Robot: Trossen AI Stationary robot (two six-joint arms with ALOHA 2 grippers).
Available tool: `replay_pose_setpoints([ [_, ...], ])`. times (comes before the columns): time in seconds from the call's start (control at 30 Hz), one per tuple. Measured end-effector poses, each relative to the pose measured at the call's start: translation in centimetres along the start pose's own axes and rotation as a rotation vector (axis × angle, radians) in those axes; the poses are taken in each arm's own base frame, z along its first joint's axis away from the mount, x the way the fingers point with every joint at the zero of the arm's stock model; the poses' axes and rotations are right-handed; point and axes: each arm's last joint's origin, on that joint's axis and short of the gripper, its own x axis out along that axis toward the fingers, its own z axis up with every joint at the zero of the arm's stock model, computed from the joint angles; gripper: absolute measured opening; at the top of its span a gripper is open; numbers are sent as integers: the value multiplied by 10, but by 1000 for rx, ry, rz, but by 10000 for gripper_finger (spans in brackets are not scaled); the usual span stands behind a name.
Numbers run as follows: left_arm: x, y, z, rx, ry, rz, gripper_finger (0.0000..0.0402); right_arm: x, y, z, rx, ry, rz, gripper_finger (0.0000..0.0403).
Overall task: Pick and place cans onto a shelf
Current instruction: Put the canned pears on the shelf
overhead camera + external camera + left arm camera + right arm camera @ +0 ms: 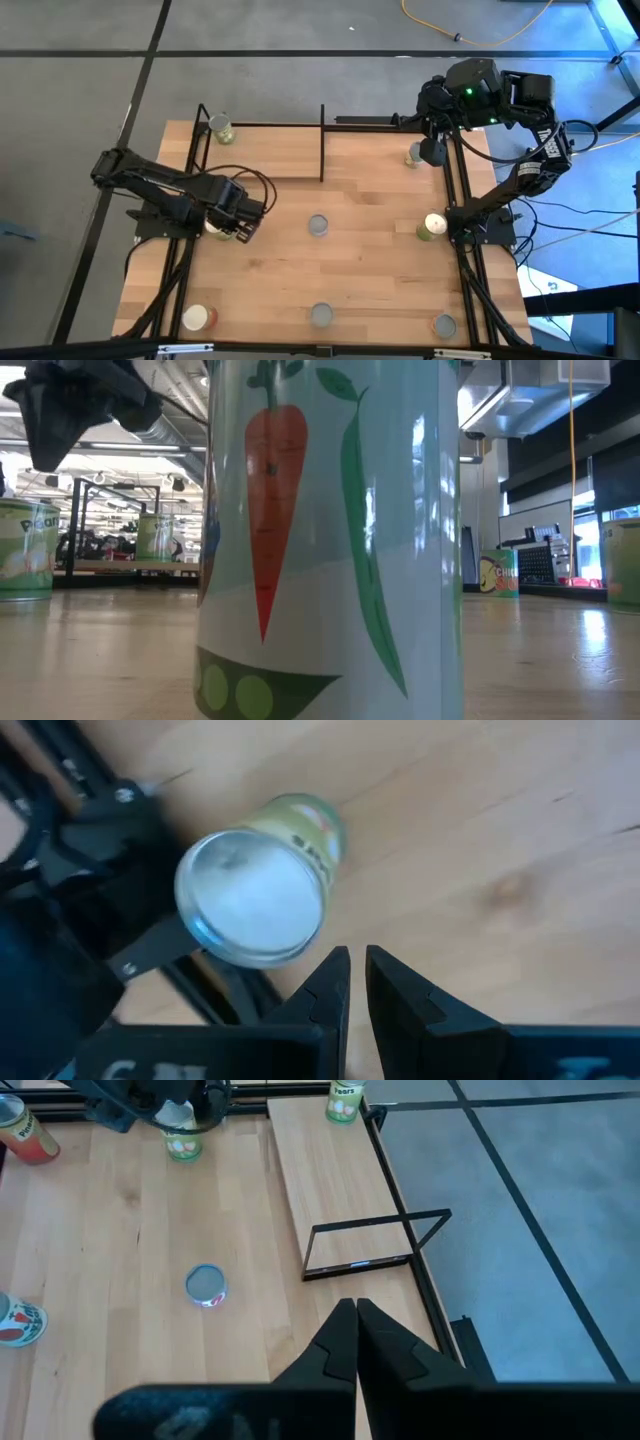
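Observation:
Several small cans stand upright on their bases on the wooden tabletop. One with a green-yellow label and a silvery top [255, 898] is at the table's left edge [215, 228]. My left gripper [357, 975] points down just beside it, shut, touching nothing [238, 225]. Another can [222, 130] stands on the shelf [262, 150], a light-wood board in black rods at the far left. My right gripper [355, 1315] waits high over the far right corner [432, 150], shut and holding nothing.
Other cans stand at the centre [318, 225], the right [432, 227], the far right [416, 155] and along the near edge [197, 318], [321, 316], [445, 325]. The near-middle one fills the low view [330, 540]. Black frame rods [322, 140] rise at the shelf's end.

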Motion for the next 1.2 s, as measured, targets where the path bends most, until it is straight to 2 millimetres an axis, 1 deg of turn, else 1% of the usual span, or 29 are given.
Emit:
replay_pose_setpoints([
  [0.1,9,2,0,17,0,30,30,0,0,0,0,0,0,4],
  [0.23,20,5,0,-5,19,64,30,0,0,0,0,-3,0,4],
  [0.37,30,4,1,-5,39,43,30,0,0,0,-1,-3,0,4],
  [0.63,31,2,2,48,33,18,30,0,0,0,-1,-3,-1,4],
  [0.93,31,2,2,50,32,21,30,0,0,0,-1,-3,-1,4],
  [1.2,44,8,0,42,78,62,30,0,0,0,-1,-3,-1,4],
])
